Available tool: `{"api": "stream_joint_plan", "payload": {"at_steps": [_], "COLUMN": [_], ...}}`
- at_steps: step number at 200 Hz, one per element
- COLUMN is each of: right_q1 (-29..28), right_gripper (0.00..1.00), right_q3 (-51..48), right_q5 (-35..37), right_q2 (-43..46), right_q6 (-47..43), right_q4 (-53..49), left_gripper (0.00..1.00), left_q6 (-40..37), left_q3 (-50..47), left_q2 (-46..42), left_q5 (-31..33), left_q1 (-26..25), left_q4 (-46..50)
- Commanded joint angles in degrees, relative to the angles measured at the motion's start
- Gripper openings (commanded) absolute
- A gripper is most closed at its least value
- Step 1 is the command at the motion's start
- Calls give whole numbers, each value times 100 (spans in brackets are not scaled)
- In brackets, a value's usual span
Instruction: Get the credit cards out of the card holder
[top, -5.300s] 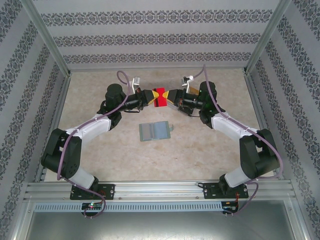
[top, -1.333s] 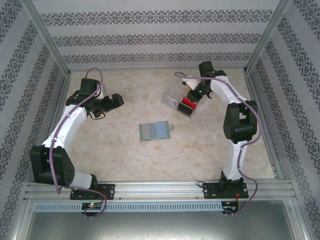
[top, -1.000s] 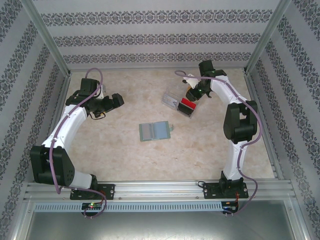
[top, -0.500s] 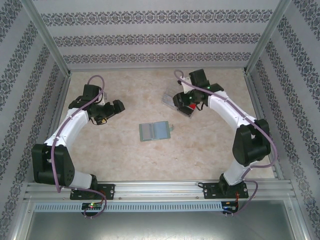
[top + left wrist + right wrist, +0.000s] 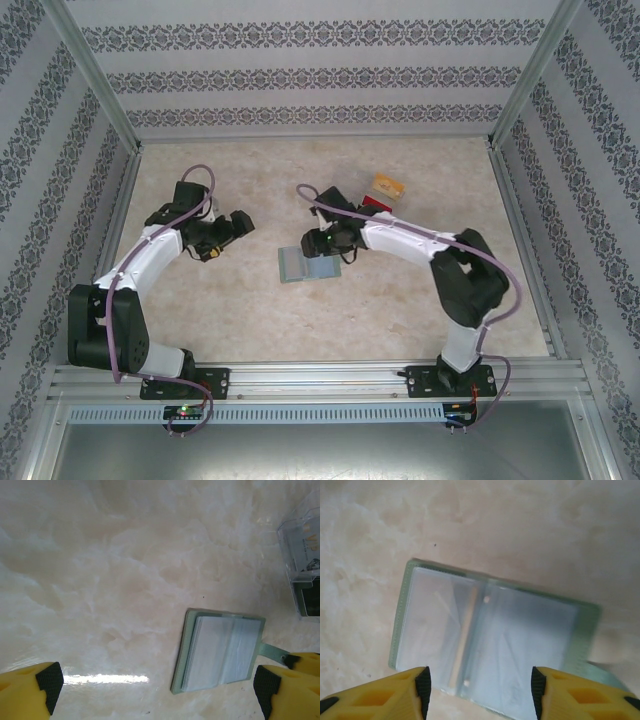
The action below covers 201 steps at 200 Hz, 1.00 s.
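Note:
The card holder (image 5: 312, 264) lies open and flat mid-table, grey-green with bluish inner pockets (image 5: 490, 640); I also see it from above in the left wrist view (image 5: 220, 652). My right gripper (image 5: 326, 243) hovers just above its far edge, jaws open (image 5: 480, 687), nothing between them. Two credit cards rest at the back right, one yellow-orange (image 5: 388, 185) and one red (image 5: 376, 203). My left gripper (image 5: 236, 226) hangs to the left of the card holder, wide open (image 5: 157, 690) and empty.
A clear plastic tray (image 5: 301, 565) stands beyond the card holder, with the cards in it. The right forearm (image 5: 400, 238) stretches across the table in front of it. Patterned walls and metal rails (image 5: 130, 200) close in the marble tabletop.
The right arm swung from the tray at the back right down to the card holder, leaving the red card behind. The left gripper drifted slightly toward the centre.

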State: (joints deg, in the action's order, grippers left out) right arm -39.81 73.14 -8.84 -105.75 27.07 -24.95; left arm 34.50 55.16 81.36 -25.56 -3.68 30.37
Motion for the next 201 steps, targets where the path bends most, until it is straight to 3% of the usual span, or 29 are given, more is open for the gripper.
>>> {"api": "stream_joint_plan", "payload": {"at_steps": [1,41,69,135,201], "right_q1": [-199,-286,-269,-222,-195], "right_gripper": [55,52,44,34,30], "right_q3": [306,476,543,468,360], "right_q5": [118,413,445,746,735], "right_q2": [-430,-791,-1006,-1261,-1323], "right_q6": [316,216,108,24,-75], "right_q4": [15,-176,-363,-537,-424], "left_gripper": [100,100,100,93,59], "left_q6": [245,358,443,697,878], "left_q3": [-115,-181,-181,-246,-62], "left_q2": [-75,95,265,626,1297], "left_q5": [-193,-377,-538,-860,-1125], "left_q1": [-92,-176,-288,-732,-1290], "left_q4": [-322,-498,-645,-1018,-1514]}}
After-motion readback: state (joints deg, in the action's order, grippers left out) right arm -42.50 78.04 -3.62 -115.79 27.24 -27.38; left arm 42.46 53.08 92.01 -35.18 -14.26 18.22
